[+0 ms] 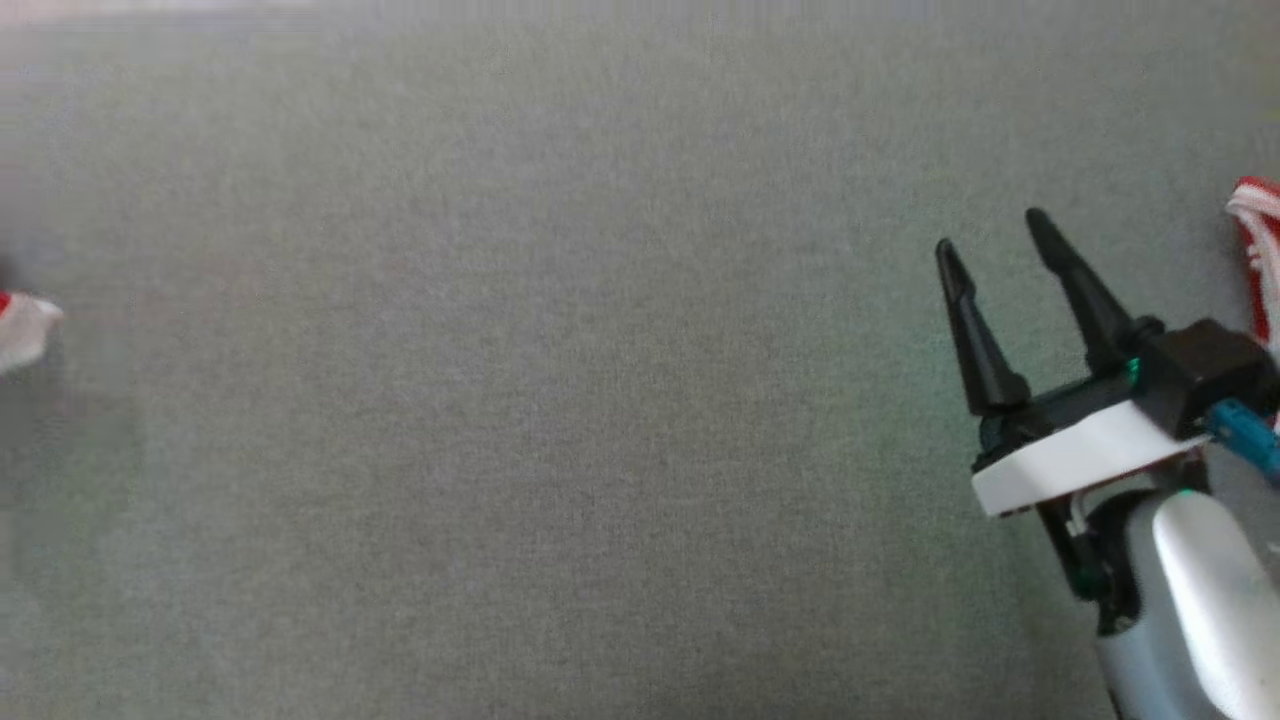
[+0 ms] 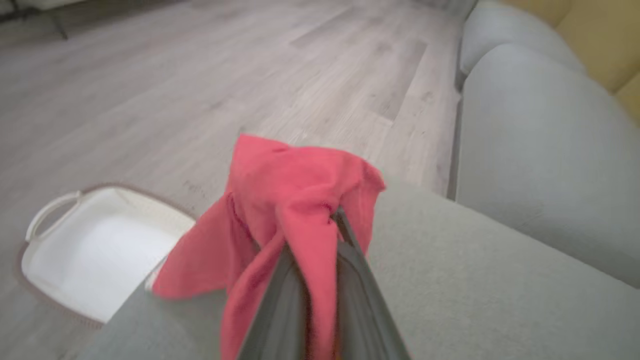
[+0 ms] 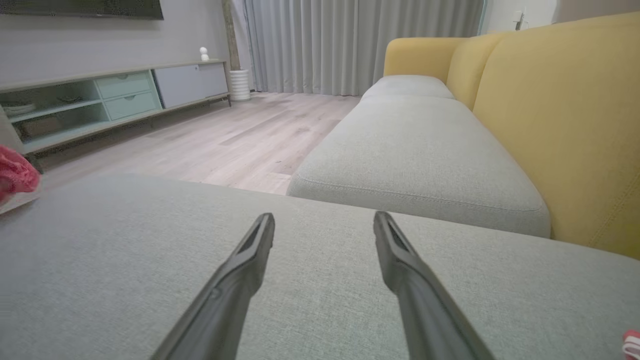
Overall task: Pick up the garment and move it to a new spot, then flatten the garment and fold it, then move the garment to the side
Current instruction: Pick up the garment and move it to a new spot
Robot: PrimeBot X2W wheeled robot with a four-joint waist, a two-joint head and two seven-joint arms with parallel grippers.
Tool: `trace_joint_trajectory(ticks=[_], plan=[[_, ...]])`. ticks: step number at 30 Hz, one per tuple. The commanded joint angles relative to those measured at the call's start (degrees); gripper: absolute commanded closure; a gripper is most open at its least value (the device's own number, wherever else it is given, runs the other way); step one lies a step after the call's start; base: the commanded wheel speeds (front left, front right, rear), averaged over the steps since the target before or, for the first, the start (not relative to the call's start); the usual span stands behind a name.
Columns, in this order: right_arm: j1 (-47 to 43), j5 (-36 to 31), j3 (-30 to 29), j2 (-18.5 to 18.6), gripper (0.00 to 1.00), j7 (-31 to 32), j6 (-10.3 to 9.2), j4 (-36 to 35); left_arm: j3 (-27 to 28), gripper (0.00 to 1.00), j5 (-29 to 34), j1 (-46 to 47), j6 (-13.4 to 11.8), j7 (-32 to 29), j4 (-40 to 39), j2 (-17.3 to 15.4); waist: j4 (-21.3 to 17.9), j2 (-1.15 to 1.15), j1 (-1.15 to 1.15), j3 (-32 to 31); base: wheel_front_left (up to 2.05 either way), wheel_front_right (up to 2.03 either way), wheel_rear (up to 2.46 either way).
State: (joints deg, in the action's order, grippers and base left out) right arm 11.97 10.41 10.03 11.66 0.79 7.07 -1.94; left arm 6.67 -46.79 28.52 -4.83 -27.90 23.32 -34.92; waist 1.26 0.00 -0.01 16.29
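We judge only the pick-up begun: our left jaws pinch the red garment (image 2: 300,190) at the sofa cushion's (image 2: 475,280) edge nearest the white basket (image 2: 95,250); right jaws stand wide and empty; moving, flattening, folding, setting aside are not yet done.

A wide grey cushion (image 1: 560,400) carries the things. In the head view a red and white striped cloth (image 1: 1258,240) lies on it at 3 o'clock, at the picture's edge. In the left wrist view a red garment (image 2: 295,200) is bunched over the cushion's edge near the centre. Beyond the edge, at 8 o'clock, a white basket (image 2: 100,250) stands on the wooden floor (image 2: 150,100).
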Motion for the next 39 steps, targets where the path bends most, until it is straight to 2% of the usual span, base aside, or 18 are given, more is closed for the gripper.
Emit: trace_joint_trajectory(ticks=[1,4,7,9,12,18,25,28,33,34,35,39], plan=[[-0.8,0.8,1.4,-0.4,0.0,-1.0,0.42,-1.1,0.8,1.0,1.4,4.4,0.9,0.6,-4.2,-4.8,0.3,0.0,0.01,-4.9,0.0,0.0,0.0],[-1.4,1.3,1.7,-1.0,0.0,-1.6,0.42,0.3,-2.4,1.0,3.6,7.6,2.0,0.1,-9.3,-5.3,-0.1,0.0,0.01,-8.0,0.0,0.0,0.0],[-1.9,1.6,1.9,-1.3,0.0,-1.8,0.42,1.2,-6.6,1.0,5.0,11.6,3.2,-0.9,-14.7,-4.0,-0.8,0.0,0.01,-10.6,0.0,0.0,0.0],[-2.2,1.7,2.0,-1.5,0.0,-1.9,0.42,1.5,-9.5,1.0,4.9,14.1,3.8,-1.9,-18.3,-1.7,-1.4,0.0,0.01,-11.9,0.0,0.0,0.0],[-2.4,2.0,2.2,-1.6,0.0,-1.8,0.42,1.7,-13.6,1.0,3.5,16.4,3.7,-3.5,-23.4,3.4,-2.9,0.0,0.01,-13.1,0.0,0.0,0.0],[-2.2,2.3,3.2,-2.0,0.0,-1.6,0.42,1.7,-21.0,1.0,0.5,16.3,4.4,-5.6,-27.5,12.1,-6.8,0.0,0.01,-13.1,0.0,0.0,0.0],[-0.7,2.7,5.2,-2.5,0.0,-1.6,0.42,1.7,-27.0,1.0,3.3,12.8,4.4,-2.7,-24.5,16.8,-11.3,0.0,0.01,-11.3,0.0,0.0,0.0],[0.7,3.0,6.5,-2.9,0.0,-2.0,0.42,2.2,-29.8,1.0,6.6,9.6,4.0,1.5,-18.1,18.7,-13.5,0.0,0.01,-9.9,0.0,0.0,0.0],[1.8,3.3,7.0,-3.0,0.0,-2.8,0.42,3.0,-34.4,1.0,11.3,5.3,2.8,7.9,-7.3,22.2,-14.5,0.0,0.01,-8.7,0.0,0.0,0.0],[1.9,3.3,6.9,-2.9,0.0,-2.9,0.42,3.1,-34.9,0.53,11.8,4.5,2.5,9.5,-5.2,23.2,-14.5,0.0,0.01,-8.6,0.0,0.0,0.0],[2.0,3.3,6.8,-2.8,0.0,-3.0,0.42,3.1,-35.7,0.0,12.5,4.0,2.4,10.9,-3.0,24.0,-14.4,0.0,0.01,-8.5,0.0,0.0,0.0],[1.8,3.2,6.1,-2.5,0.0,-2.9,0.42,3.4,-37.4,0.0,12.5,2.5,3.6,15.2,2.9,27.5,-13.3,0.0,0.01,-8.7,0.0,0.0,0.0]])
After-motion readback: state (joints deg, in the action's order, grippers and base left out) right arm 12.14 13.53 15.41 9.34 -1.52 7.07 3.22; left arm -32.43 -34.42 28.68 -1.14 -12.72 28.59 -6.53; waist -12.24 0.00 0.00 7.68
